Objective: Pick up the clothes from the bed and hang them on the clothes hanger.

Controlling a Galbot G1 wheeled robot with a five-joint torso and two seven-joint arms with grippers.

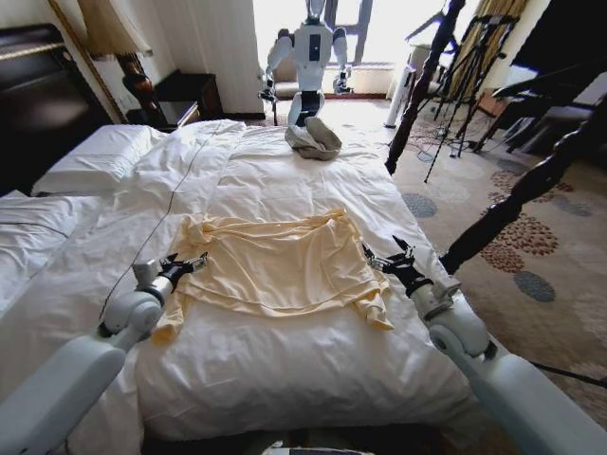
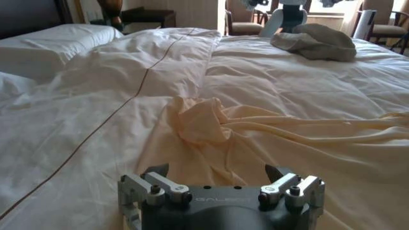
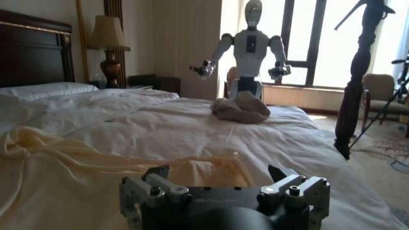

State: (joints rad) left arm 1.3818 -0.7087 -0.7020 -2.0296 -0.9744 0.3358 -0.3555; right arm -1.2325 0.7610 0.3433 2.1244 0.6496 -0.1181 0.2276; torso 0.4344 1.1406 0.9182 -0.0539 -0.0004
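The clothes (image 1: 275,263) lay spread flat on the bed (image 1: 313,180), between the two grippers. The left gripper (image 1: 190,263) sat at the top's left edge and the right gripper (image 1: 379,258) at its right edge, both with fingers spread and holding nothing. The top showed no chest print.

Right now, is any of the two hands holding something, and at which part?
Nothing is held. The left hand and the right hand are both open, one at each side of the clothes, which lie flat on the bed.
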